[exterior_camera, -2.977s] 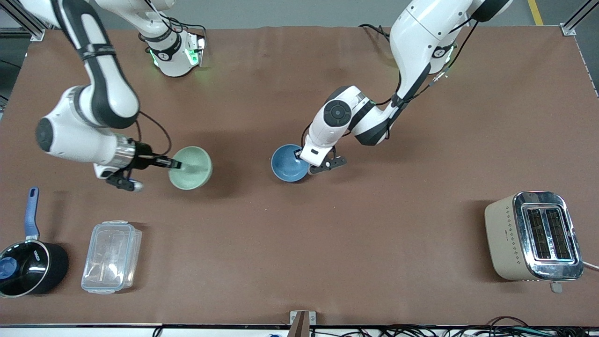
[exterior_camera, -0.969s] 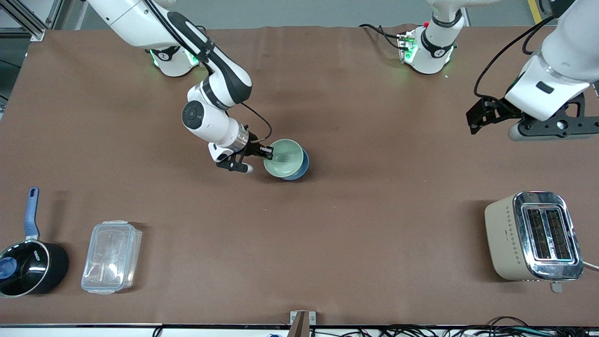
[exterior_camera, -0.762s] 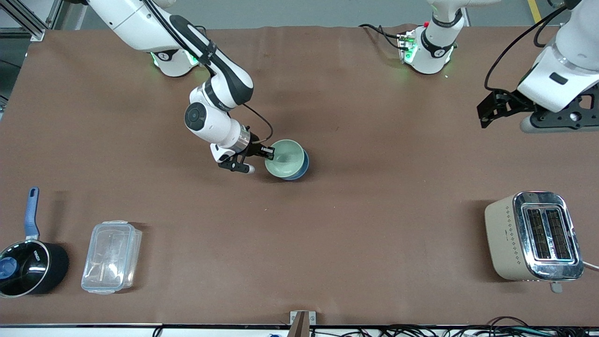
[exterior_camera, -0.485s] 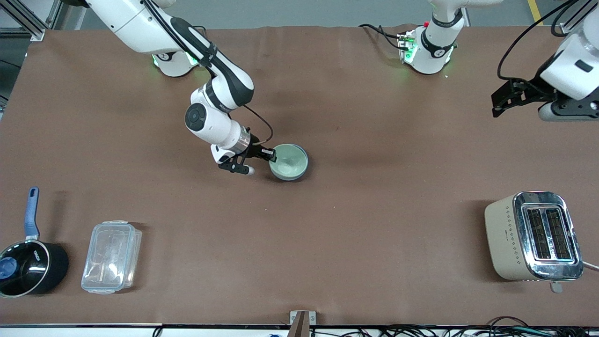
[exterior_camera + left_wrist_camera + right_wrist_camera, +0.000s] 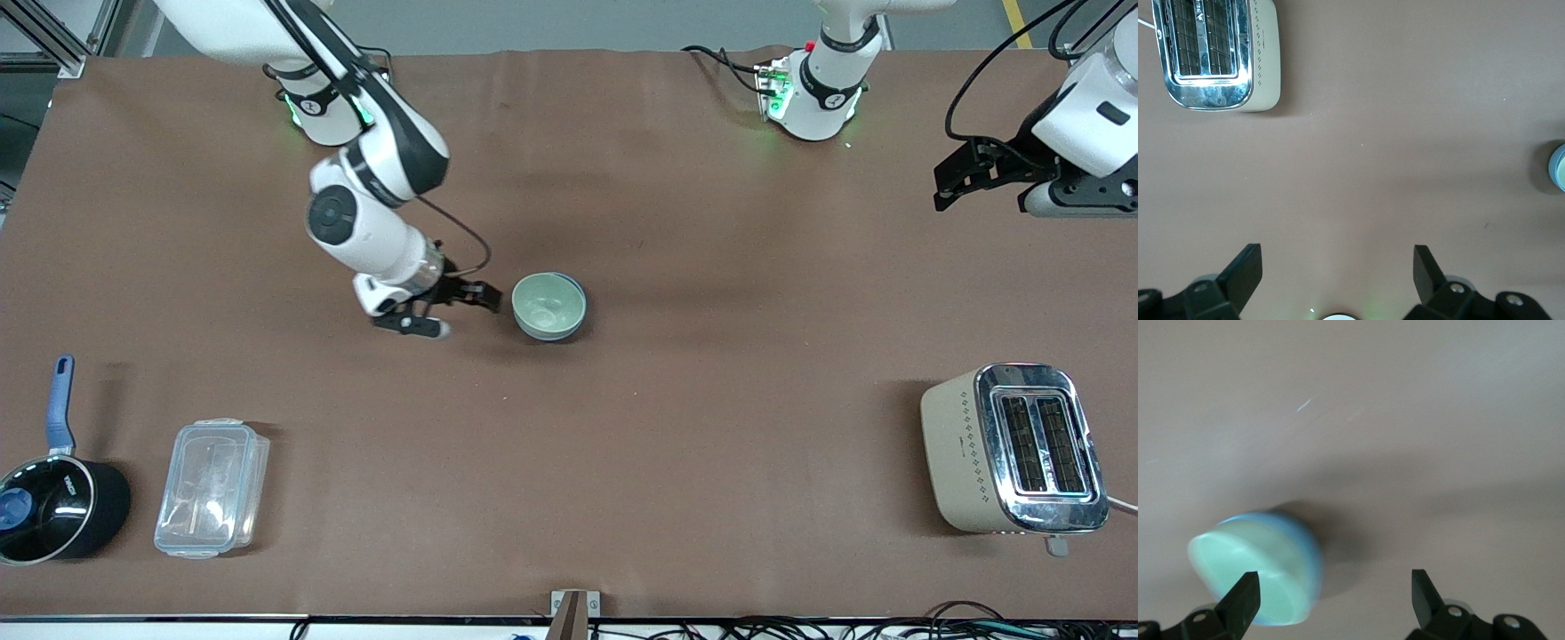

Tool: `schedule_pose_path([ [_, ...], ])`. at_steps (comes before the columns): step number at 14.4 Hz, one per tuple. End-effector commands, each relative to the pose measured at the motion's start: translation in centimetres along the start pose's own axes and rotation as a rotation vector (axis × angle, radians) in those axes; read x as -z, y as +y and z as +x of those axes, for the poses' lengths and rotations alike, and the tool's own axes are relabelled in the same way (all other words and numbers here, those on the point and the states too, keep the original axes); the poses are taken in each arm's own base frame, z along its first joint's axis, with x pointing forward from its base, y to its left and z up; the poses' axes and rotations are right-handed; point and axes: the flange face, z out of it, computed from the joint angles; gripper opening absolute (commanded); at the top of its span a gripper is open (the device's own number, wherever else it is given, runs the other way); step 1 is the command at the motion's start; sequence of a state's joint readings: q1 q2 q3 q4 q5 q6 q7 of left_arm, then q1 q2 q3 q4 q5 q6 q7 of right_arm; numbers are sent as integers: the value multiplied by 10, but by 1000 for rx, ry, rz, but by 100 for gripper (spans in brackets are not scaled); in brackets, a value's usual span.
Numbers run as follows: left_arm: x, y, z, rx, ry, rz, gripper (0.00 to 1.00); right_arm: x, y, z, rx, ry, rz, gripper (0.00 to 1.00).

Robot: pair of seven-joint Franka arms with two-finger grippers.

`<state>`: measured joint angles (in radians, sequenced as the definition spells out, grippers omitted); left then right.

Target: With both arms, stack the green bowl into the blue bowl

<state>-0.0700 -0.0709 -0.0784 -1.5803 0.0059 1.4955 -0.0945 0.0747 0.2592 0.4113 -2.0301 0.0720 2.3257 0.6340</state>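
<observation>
green bowl (image 5: 548, 302) released into blue bowl (image 5: 564, 332), right claw (image 5: 474, 296) withdrawn

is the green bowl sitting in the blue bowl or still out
In. The green bowl sits nested inside the blue bowl, only a blue edge showing around it. The right end effector is open beside it, not touching.

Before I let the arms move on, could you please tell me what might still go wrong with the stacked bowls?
1. The right gripper, open, sits close beside the green bowl, nested in the blue bowl; a sideways move could nudge the stack.
2. In the right wrist view the stack lies partly between the fingers, so a forward motion might hit it.
The left gripper waits, open, over the left arm's end of the table.
</observation>
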Motion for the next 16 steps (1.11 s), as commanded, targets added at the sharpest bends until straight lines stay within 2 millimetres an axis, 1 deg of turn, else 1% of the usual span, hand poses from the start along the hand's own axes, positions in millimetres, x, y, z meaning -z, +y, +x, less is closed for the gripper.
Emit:
schedule_pose_path([
  [1,9,1,-12,-4,29,-5,100,55,40,19,5,102,-135,100],
  [2,7,0,-12,-3,26,-3,100,71,56,28,-3,128,-137,100],
  [3,7,1,-12,0,26,-4,100,85,74,37,29,142,-146,100],
  [5,7,5,-12,-1,29,-4,100,110,122,53,132,128,-185,100],
  [7,8,11,-13,-6,31,-3,100,134,154,59,145,136,-198,100],
  [8,8,12,-13,-7,31,-2,100,145,166,60,141,139,-202,100],
  [9,8,12,-13,-7,31,-1,100,156,175,60,147,139,-206,100],
  [11,9,11,-13,-6,31,-1,100,188,189,64,160,145,-211,100],
  [12,9,9,-12,-3,32,0,100,209,194,67,160,124,-218,100],
  [13,8,8,-10,-1,29,0,100,240,199,70,156,109,-218,100],
  [15,8,8,-10,-4,29,0,100,292,207,71,161,96,-217,100],
  [16,10,8,-10,-7,32,0,100,309,215,72,155,104,-212,100],
])
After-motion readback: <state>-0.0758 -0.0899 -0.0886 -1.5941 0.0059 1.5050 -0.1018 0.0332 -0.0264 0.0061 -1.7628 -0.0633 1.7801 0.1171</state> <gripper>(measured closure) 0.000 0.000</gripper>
